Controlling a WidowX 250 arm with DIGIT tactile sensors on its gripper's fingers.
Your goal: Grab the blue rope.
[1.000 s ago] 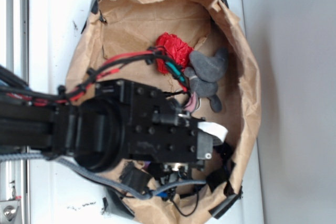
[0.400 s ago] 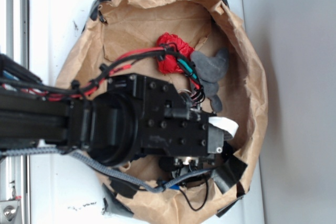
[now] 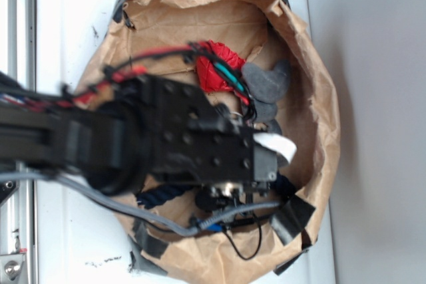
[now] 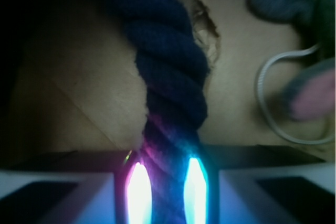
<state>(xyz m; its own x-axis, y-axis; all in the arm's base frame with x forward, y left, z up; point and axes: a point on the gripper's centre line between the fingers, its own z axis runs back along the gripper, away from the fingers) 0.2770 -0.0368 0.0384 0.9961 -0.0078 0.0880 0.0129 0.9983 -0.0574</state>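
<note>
The blue rope [image 4: 170,77], a thick navy twisted cord, runs up from between my fingers over the brown paper in the wrist view. My gripper [image 4: 167,192] is shut on it, with the glowing fingertips [image 4: 139,192] pressed against both of its sides. In the exterior view my gripper [image 3: 279,171] is inside the paper bag [image 3: 319,98] at its lower right. A stretch of the rope [image 3: 158,195] shows below the black arm, and the rest is hidden under it.
A grey plush mouse [image 3: 266,84] and a red crumpled thing [image 3: 216,68] lie in the bag just beyond my gripper. The mouse [image 4: 310,90] is at the right of the wrist view. A grey braided cable [image 3: 100,194] hangs along the arm. The bag's walls ring the gripper.
The arm has risen towards the camera and drawn back a little to the left. The rope now shows below the arm, where it was hidden before.
</note>
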